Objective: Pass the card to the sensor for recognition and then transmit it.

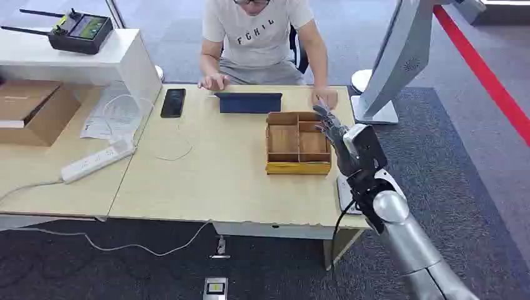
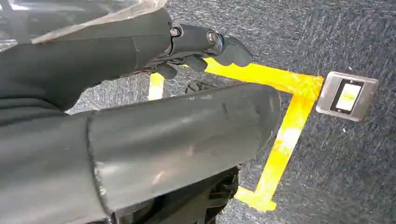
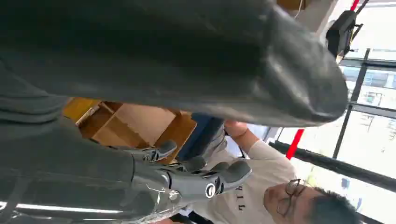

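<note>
Right hand (image 1: 334,128), fingers spread and holding nothing, hovers beside one wooden tray (image 1: 297,164) on one table (image 1: 206,181).

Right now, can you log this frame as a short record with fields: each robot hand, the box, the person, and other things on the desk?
right robot hand: raised beside the wooden box's right edge, fingers apart, holding nothing
left robot hand: hanging over dark carpet with yellow tape, fingers curled, nothing in them
wooden box: open compartments, on the desk near its right side
card: cannot tell where it is
person: seated across the desk, hands by a blue tablet
also on desk: black phone, white power strip
</note>
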Robot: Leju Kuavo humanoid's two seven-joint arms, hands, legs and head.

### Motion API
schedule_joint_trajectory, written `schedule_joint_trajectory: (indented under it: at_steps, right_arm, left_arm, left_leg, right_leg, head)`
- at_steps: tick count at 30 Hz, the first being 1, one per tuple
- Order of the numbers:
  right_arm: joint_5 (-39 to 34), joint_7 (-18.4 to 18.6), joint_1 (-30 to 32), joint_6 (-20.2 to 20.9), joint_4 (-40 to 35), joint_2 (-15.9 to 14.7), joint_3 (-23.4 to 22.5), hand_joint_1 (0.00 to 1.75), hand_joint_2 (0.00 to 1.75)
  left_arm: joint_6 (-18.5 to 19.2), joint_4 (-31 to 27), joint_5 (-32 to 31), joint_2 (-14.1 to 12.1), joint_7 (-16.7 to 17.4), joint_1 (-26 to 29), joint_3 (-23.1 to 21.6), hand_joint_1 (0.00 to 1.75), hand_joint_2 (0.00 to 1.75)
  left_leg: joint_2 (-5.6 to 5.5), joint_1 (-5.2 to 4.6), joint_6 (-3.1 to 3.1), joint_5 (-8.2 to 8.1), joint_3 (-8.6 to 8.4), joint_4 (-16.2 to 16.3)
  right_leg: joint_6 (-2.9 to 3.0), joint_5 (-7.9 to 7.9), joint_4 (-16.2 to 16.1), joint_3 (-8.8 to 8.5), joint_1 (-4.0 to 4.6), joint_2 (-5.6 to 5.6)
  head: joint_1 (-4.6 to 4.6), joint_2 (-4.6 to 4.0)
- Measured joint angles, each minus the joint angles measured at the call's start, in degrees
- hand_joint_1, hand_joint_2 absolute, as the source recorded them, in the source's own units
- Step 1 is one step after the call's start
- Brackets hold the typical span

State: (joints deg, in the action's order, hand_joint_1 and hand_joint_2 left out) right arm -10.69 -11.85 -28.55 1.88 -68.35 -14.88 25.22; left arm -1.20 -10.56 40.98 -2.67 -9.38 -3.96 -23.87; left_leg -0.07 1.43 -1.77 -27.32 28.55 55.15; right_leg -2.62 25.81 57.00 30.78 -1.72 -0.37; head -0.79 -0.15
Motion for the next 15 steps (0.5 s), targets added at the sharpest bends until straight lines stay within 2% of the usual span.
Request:
schedule_joint_trajectory:
  at_steps: [15]
  right_arm:
    - [4.8,0.4,0.4,-0.5,-1.0,0.1,0.2,0.00,0.00]
  left_arm:
    - [-0.5,0.0,0.9,0.0,0.5,0.0,-0.4,0.00,0.00]
  left_leg:
    - [0.00,0.00,0.00,0.00,0.00,0.0]
  right_leg:
    - [0.00,0.00,0.0,-0.01,0.00,0.00]
  head:
    - [0.02,0.00]
